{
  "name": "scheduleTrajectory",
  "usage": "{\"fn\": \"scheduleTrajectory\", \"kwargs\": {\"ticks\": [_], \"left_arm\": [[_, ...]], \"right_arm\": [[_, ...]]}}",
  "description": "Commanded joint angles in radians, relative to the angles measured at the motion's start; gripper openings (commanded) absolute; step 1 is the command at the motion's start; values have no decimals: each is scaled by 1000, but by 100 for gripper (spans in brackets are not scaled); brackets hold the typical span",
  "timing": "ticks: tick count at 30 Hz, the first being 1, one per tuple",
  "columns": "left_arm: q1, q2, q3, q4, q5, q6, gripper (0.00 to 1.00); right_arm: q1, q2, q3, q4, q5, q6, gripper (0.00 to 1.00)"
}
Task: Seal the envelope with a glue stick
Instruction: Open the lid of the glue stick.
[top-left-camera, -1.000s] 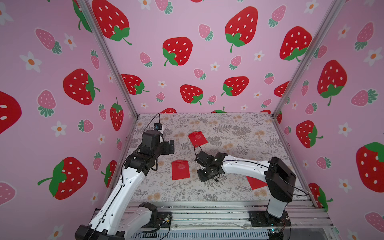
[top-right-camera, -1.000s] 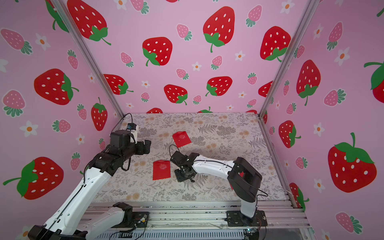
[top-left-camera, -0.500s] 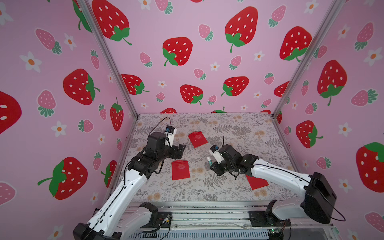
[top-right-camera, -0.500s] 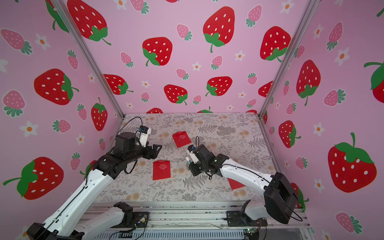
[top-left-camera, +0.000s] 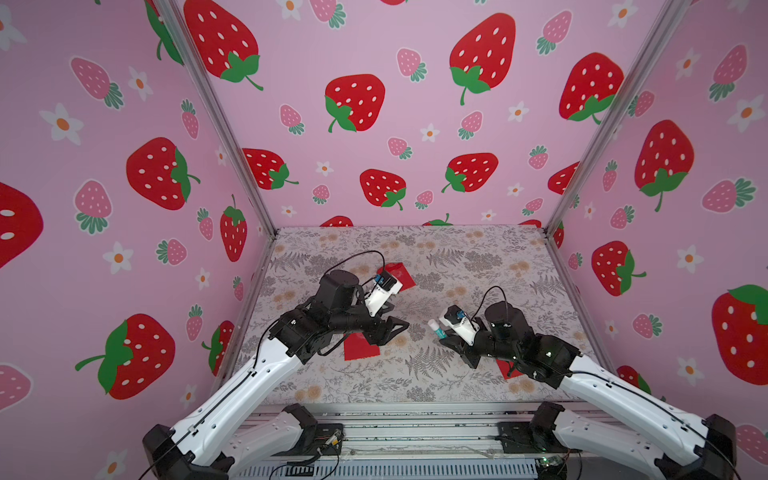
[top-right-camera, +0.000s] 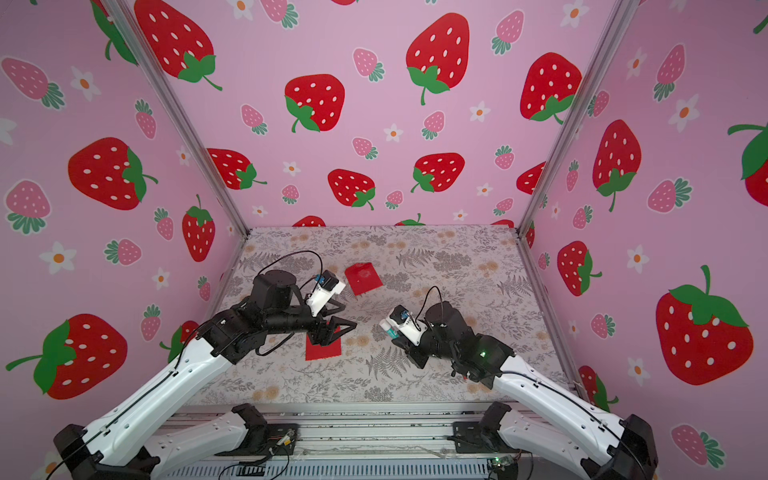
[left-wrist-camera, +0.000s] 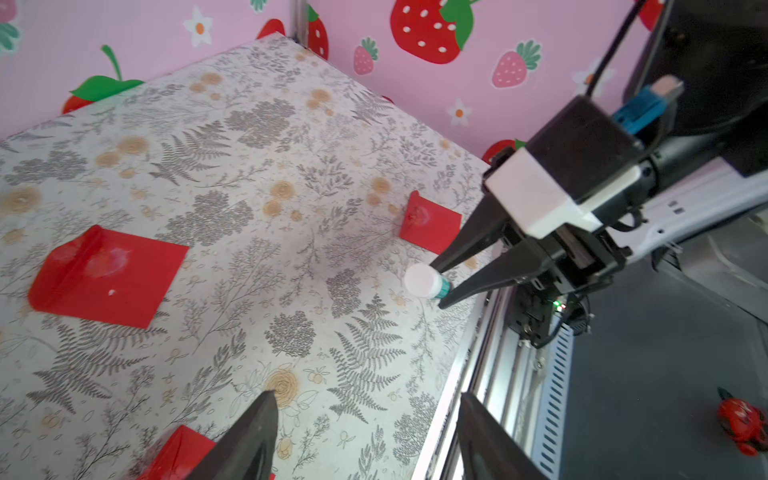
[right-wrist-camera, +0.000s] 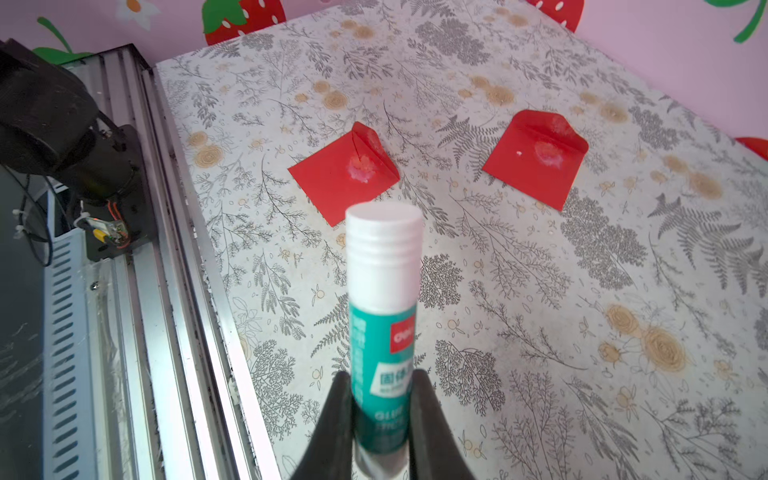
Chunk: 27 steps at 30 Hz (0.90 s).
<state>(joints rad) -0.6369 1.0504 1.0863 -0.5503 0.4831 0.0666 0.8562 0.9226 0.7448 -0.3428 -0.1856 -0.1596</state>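
While the glue stick (right-wrist-camera: 382, 291) hangs clear of the tabletop (top-left-camera: 457, 249), its white cap (right-wrist-camera: 384, 232) on, it is clamped low on the teal label by the right pincer (right-wrist-camera: 381, 378), whose jaws are drawn tight against the tube. The capped end points across at the left pincer (left-wrist-camera: 366, 399), which holds nothing. Its jaws stand well apart, roughly in line with the cap but not touching it.

The step in hand looks like uncapping. To do it well, the left jaws should straddle only the ribbed white cap, short of the teal band, and close square across it. The pull should then run straight along the tube, since an angled tug could lever the stick out of a grip that holds only its lower end.

Below the left pincer lies the near envelope (top-left-camera: 361, 347). The far envelope (top-right-camera: 363, 278) sits further back, and the third envelope (top-left-camera: 509, 368) is half hidden under the right arm. Whitish smears mark the flaps of the near and far ones; whether either is sealed I cannot tell.

Bare tabletop lies between the two pincers, so there is good room to draw them apart. The front rail (top-left-camera: 415, 419) runs near the right arm, and a dropped cap might roll off there. The strawberry walls (top-left-camera: 374, 124) are well apart from both arms.
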Motion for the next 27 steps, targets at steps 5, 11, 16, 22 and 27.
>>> {"fn": "scheduleTrajectory", "kwargs": {"ticks": [5,11,16,22,27], "left_arm": [[-118,88,184,-179,115,99,66],[-163,160,266,-272,120,154,61],[-185,212,313,-319,143,197,56],[-191,261,356,-347,160,229,50],[-192,303,391,-371,172,245,46]], "right_arm": [[-2,-4,14,0,-142,-91,7],[0,-61,3,12,-193,-99,7],[1,-87,-13,38,-228,-108,6],[1,-81,-13,41,-259,-116,6],[1,-80,-12,44,-258,-120,6]]}}
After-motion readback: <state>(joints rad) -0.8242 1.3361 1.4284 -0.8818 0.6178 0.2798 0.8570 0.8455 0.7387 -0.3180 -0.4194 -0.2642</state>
